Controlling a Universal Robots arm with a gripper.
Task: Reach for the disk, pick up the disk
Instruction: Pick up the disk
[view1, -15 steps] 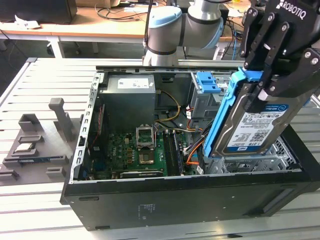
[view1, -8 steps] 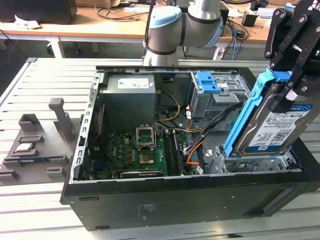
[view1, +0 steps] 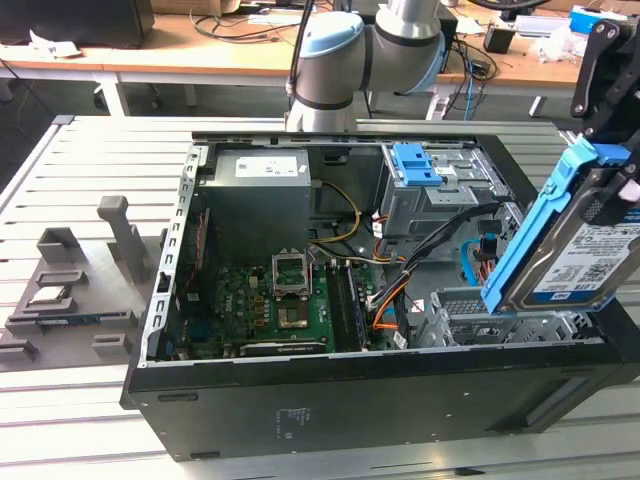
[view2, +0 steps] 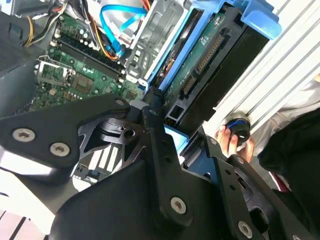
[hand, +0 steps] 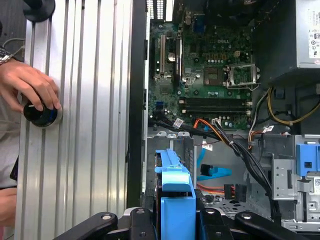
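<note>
The disk is a silver hard drive with a white-and-blue label in a blue carrier frame. It hangs tilted above the open computer case, at the exterior view's right. My gripper is shut on its upper end, its black links coming down from the top right corner. In the first wrist view the disk's blue frame stands edge-on between the gripper links, above the metal drive cage. The second wrist view shows the disk's underside and connector beyond my black fingers.
The case holds a green motherboard, a power supply, cables and a blue latch piece. The metal drive cage lies below the disk. A grey slotted stand sits at the exterior view's left. A person's hand holds a black knob beside the case.
</note>
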